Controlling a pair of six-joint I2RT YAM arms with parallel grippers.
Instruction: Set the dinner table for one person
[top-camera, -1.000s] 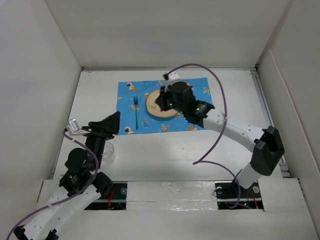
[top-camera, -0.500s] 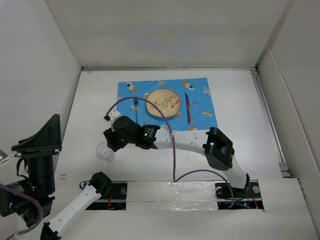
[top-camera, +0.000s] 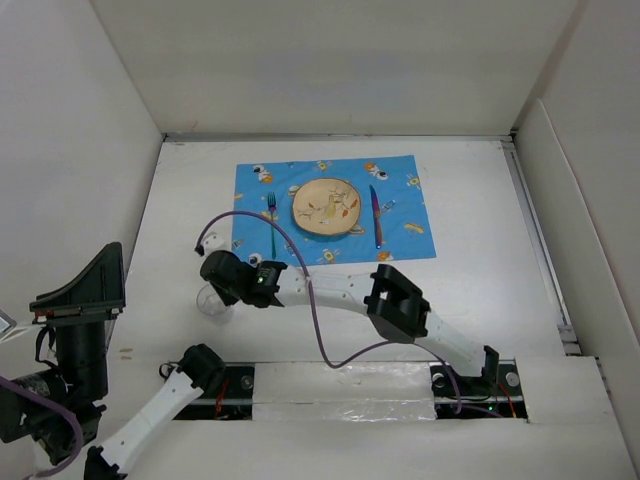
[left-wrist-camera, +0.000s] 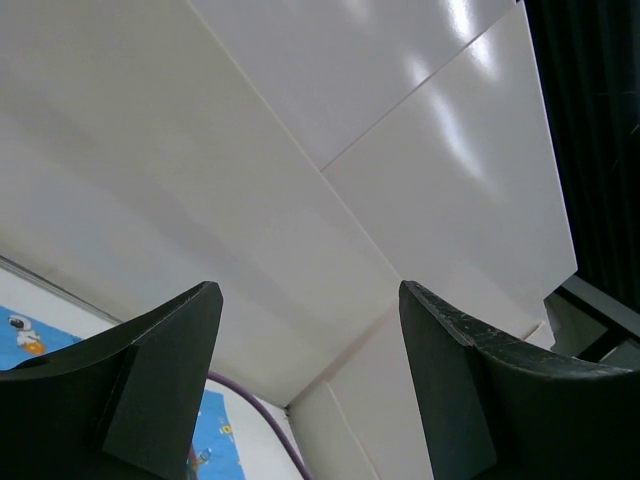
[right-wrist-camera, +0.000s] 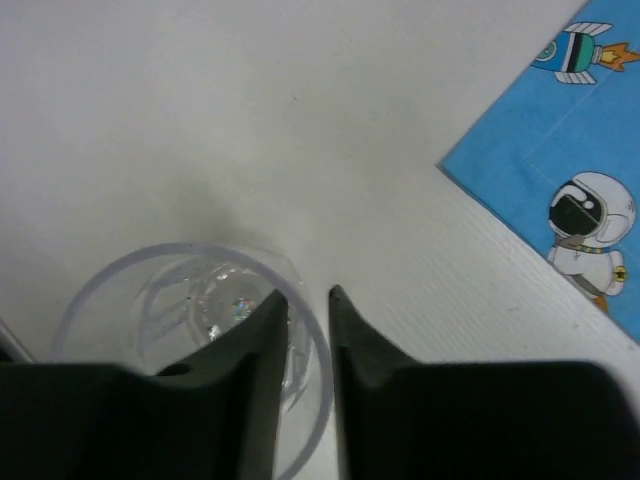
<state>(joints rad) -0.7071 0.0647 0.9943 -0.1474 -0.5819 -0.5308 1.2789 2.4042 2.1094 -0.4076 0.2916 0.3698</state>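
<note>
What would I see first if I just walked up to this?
The bright blue placemat at the far middle of the table, with a plate, fork and knife on it. Then the right arm stretched far to the left, with the right gripper pinching a clear cup by its rim.
</note>
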